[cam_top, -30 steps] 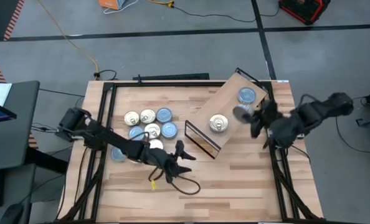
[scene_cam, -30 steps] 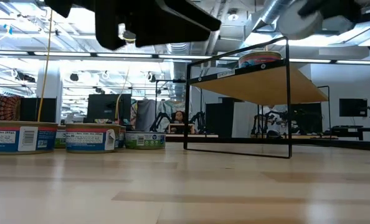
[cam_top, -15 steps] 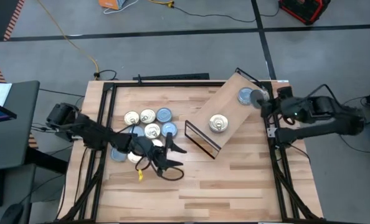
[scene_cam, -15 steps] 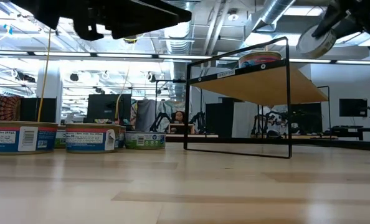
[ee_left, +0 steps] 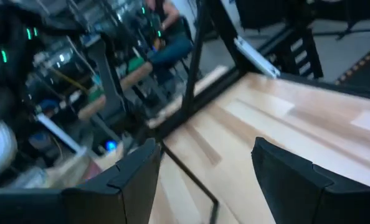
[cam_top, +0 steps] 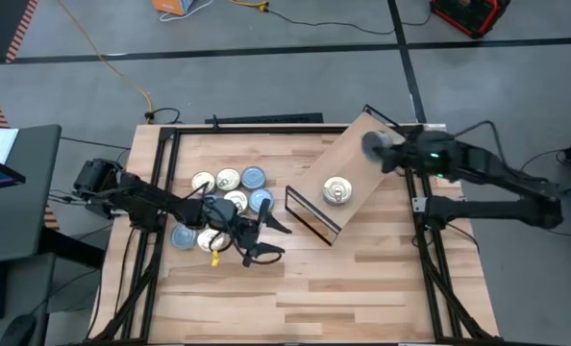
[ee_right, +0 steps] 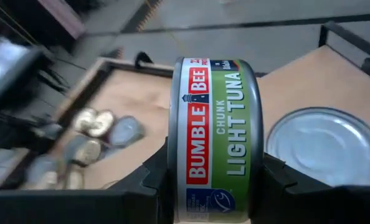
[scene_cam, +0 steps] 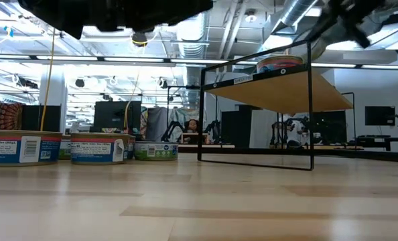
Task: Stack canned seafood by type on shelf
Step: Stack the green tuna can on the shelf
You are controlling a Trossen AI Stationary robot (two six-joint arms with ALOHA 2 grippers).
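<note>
Your right gripper (ee_right: 213,180) is clamped on a tin of chunk light tuna (ee_right: 215,130), held roughly upright so its green label faces the wrist camera. Over the last second that arm has swung from the shelf's outer side up to its far corner, so the carried tin now hangs above the far end of the shelf (cam_top: 348,178). From overhead the gripper and its load sit at the shelf's far end (cam_top: 382,149), covering the spot where the blue-lidded tin showed a moment ago. The right wrist view shows that tin's lid (ee_right: 325,146) just beside and below the held one, resting on the board.

That puts you close to the drop point for the blue stack. The held tin is carried with its lid facing up, to be set down flat on the board.

A gold-lidded tin (cam_top: 336,190) sits alone near the middle of the shelf, starting the other pile.

Your left gripper (cam_top: 266,238) has drawn back toward the loose cluster of tins (cam_top: 230,190) on the tabletop (cam_top: 362,279), and its fingers (ee_left: 135,180) stand spread with nothing between them. It hovers just beside the group, not yet placed to take the next one; several gold and blue tins are left to move
</note>
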